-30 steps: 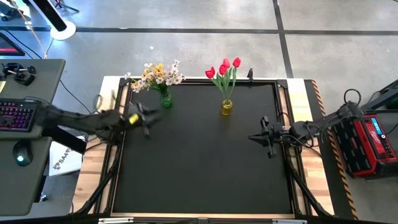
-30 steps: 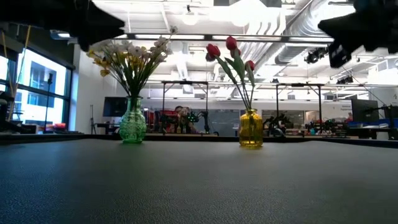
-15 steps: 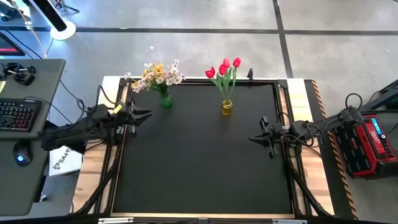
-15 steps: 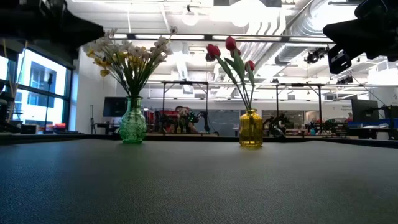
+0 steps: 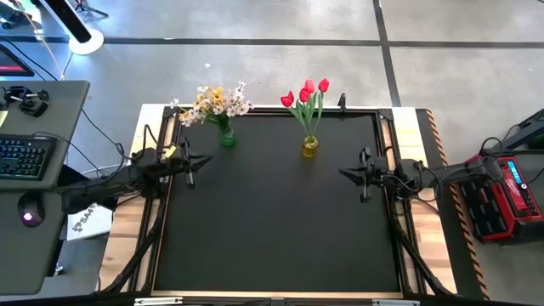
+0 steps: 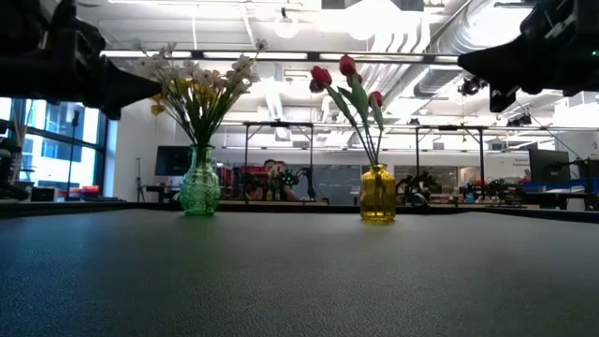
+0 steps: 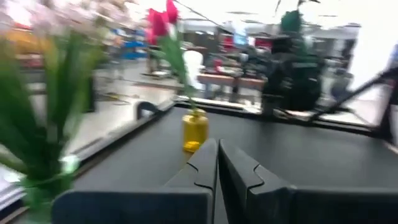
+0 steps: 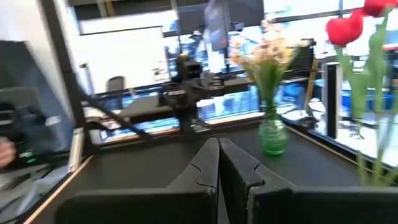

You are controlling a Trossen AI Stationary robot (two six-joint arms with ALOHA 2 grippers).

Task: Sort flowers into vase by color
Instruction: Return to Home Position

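A green glass vase [image 5: 227, 137] near the table's far-left holds white and yellow blossom sprays [image 5: 214, 103]; it also shows in the low view [image 6: 199, 183]. A yellow glass vase [image 5: 309, 147] at far centre holds red tulips [image 5: 306, 92], seen again in the low view [image 6: 377, 194]. My left gripper [image 5: 189, 161] hovers shut and empty over the table's left edge, near-left of the green vase. My right gripper [image 5: 358, 174] hovers shut and empty by the right edge. Each wrist view shows its own fingers together: the left gripper [image 7: 217, 163] and the right gripper [image 8: 219, 158].
The black mat [image 5: 276, 221] sits in a wooden frame [image 5: 127, 242]. A desk with a keyboard [image 5: 25, 158] and mouse stands beyond the left edge. A red box [image 5: 501, 191] stands past the right edge.
My left gripper has drawn back from over the mat toward the table's left edge and stays shut. My right gripper has shifted slightly toward the far edge. Both vases and their flowers have kept still.
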